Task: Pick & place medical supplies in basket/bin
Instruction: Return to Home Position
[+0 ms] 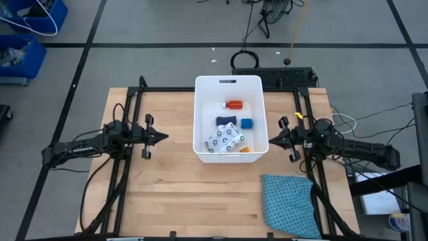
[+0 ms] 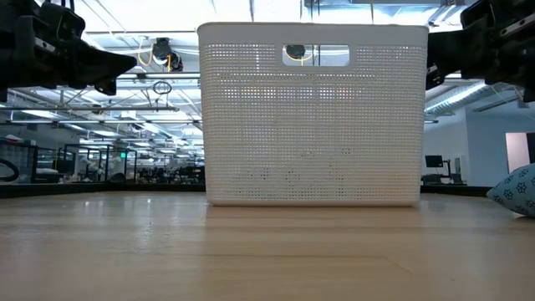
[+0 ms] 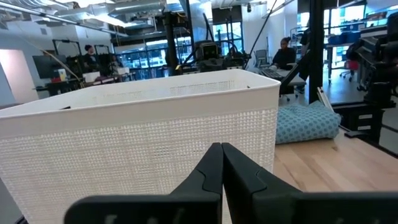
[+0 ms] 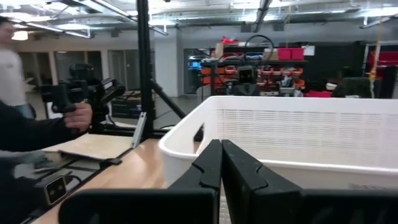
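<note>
step: you are bringing both arms home; judging by the table [image 1: 174, 194], none of the supplies are lying outside the basket, so no more picking is waiting.
basket [image 1: 227, 80]: it is standing at the far middle of the table, between the two grippers, with its slot handle in the far rim.
supplies: they are all lying inside the basket. an orange pill bottle [image 1: 234, 104] is toward the far end. the dark blue bar [image 1: 226, 121] and the blue cube [image 1: 247, 124] are side by side in the middle. the white patterned packet [image 1: 225, 139] is nearer, and a second orange bottle [image 1: 243, 148] is by the near right corner.
left gripper [image 1: 163, 136]: it is hovering left of the basket, apart from the wall and pointing at it; its jaws are pressing together on nothing.
right gripper [image 1: 271, 140]: it is hanging just beside the basket's right wall; its jaws are likewise closed and empty.
height: both are riding well off the table, up near the rim.
how to: you should be drawing each arm straight back from the wall before any turning, so no finger is catching the rim.
watch: the right tip is sitting closer to the wall, so it is needing more care. the teal cloth [image 1: 289, 204] is lying at the near right, well apart from the basket.
</note>
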Robot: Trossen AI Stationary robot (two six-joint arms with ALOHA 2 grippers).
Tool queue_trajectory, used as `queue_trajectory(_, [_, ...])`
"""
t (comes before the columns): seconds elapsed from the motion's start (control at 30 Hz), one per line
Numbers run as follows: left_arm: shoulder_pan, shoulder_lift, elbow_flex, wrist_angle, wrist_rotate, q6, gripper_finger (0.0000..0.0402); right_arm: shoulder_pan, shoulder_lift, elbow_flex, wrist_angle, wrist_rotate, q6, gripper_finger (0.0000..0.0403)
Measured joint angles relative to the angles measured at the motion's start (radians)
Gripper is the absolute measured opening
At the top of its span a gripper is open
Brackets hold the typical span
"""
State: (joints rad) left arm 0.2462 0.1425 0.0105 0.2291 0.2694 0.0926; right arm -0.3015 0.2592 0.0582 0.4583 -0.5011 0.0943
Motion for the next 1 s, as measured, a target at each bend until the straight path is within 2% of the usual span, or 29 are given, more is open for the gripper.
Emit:
queue_trajectory(0.5, [0.0,0.0,0.0,-0.001,-0.009,-0.022,0.0003,0.014,0.0,0.0,0.001,0.002,-0.027,0.0])
queue_trajectory(0.77, [0.0,0.0,0.0,0.003,-0.009,-0.02,0.0027,0.014,0.0,0.0,0.001,0.002,-0.035,0.0])
queue_trajectory(1.0, [0.0,0.0,0.0,0.003,-0.009,-0.02,0.0017,0.014,0.0,0.0,0.001,0.002,-0.035,0.0])
